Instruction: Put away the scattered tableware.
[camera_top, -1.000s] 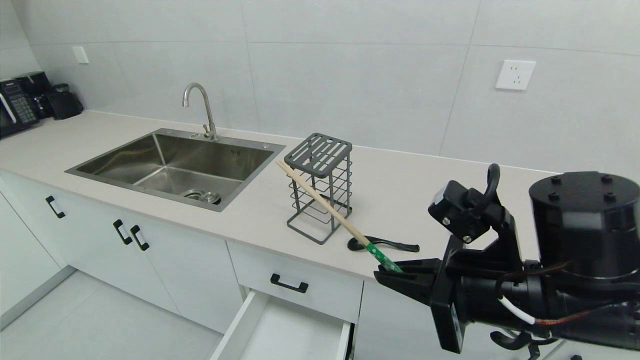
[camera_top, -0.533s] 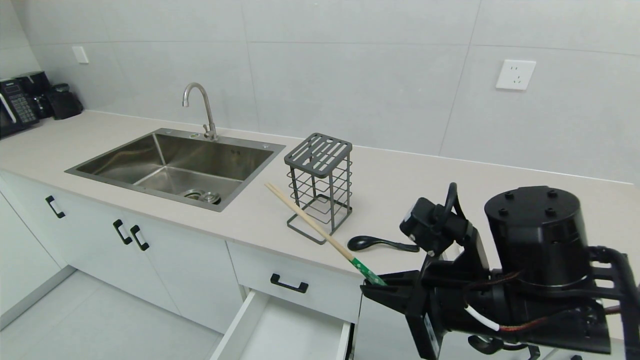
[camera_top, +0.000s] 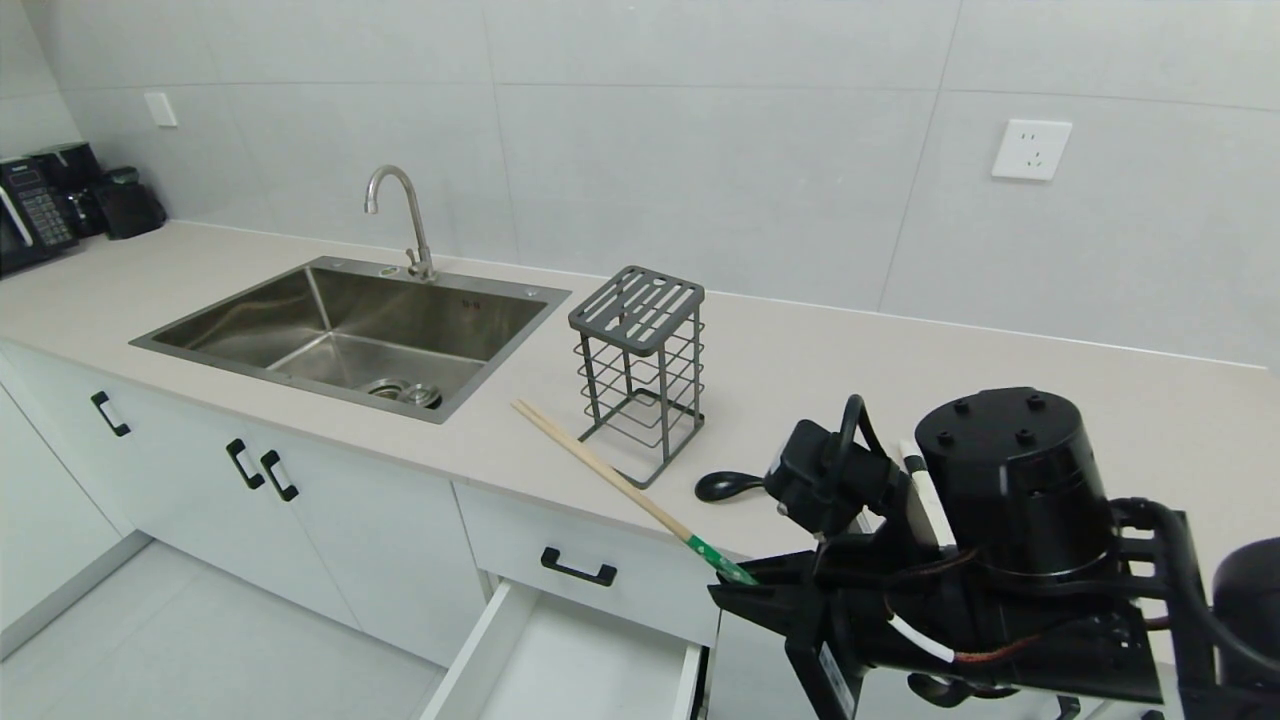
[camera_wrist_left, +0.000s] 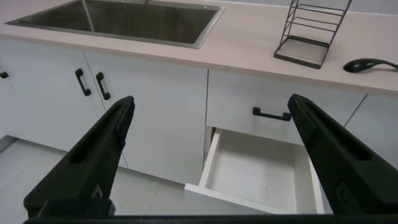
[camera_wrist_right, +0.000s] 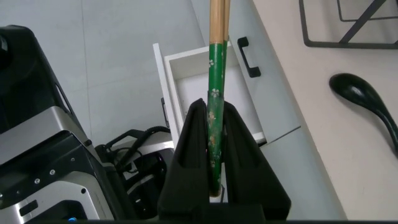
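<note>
The right gripper is pressed together on the green, patterned ends of a pair of chopsticks. It hangs off the counter's front edge, above the pulled-out drawer. In the right wrist view the two black fingers pinch the sticks side by side. The sticks rise at a slant from the grip. In the head view their bare wooden ends cross the front edge and point toward the sink's right front corner.

Close beside that line stands a dark wire rack with a slotted top, upright on the counter between the sink and a black spoon. The spoon lies flat near the front edge, just right of the rack. Its bowl shows in the head view; the right arm hides its handle.

The drawer is white inside and sits under the counter's front edge, below the rack, its black handle facing out.

The left gripper is spread wide and holds nothing. It is out in front of the cabinet doors, facing the drawer from higher up.

A curved faucet stands at the sink's back edge. Dark appliances sit at the counter's far left corner — a white wall socket is on the tiles above the right end.
</note>
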